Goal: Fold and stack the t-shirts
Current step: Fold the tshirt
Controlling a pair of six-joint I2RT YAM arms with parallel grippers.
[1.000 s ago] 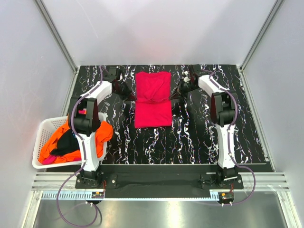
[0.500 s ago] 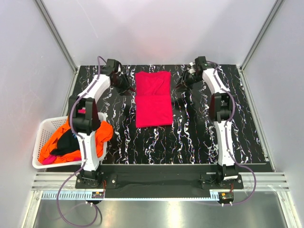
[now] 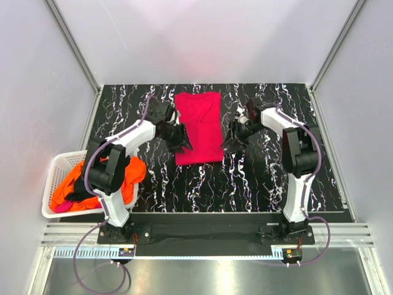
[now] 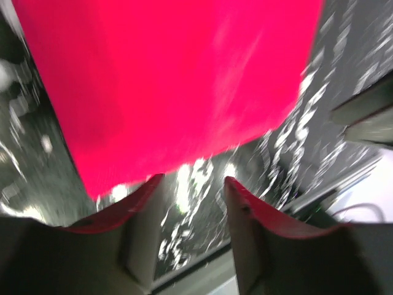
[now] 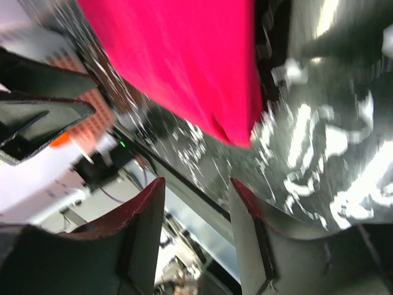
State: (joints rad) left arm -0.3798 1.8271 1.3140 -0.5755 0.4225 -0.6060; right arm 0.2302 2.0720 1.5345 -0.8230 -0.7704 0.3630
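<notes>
A magenta-red t-shirt [image 3: 198, 126] lies folded in a long rectangle at the middle back of the black marbled table. My left gripper [image 3: 182, 142] stands open beside the shirt's near left corner, nothing between its fingers. My right gripper [image 3: 230, 140] stands open just off the near right corner, also empty. The left wrist view shows the shirt [image 4: 172, 80] ahead of the left gripper [image 4: 190, 181], with bare table between the fingers. In the right wrist view the shirt's corner [image 5: 184, 61] lies ahead of the right gripper [image 5: 196, 184]. Orange [image 3: 77, 181], black [image 3: 86, 185] and pink [image 3: 64, 207] shirts lie bundled in the basket.
A white slatted basket [image 3: 61, 158] sits at the table's left edge beside the left arm's base. Grey walls close in the table at the back and both sides. A metal rail runs along the near edge.
Both grippers have opened and let go of the magenta-red shirt. They let go near its middle, then came back along its sides to the near corners. The shirt now lies flat.
</notes>
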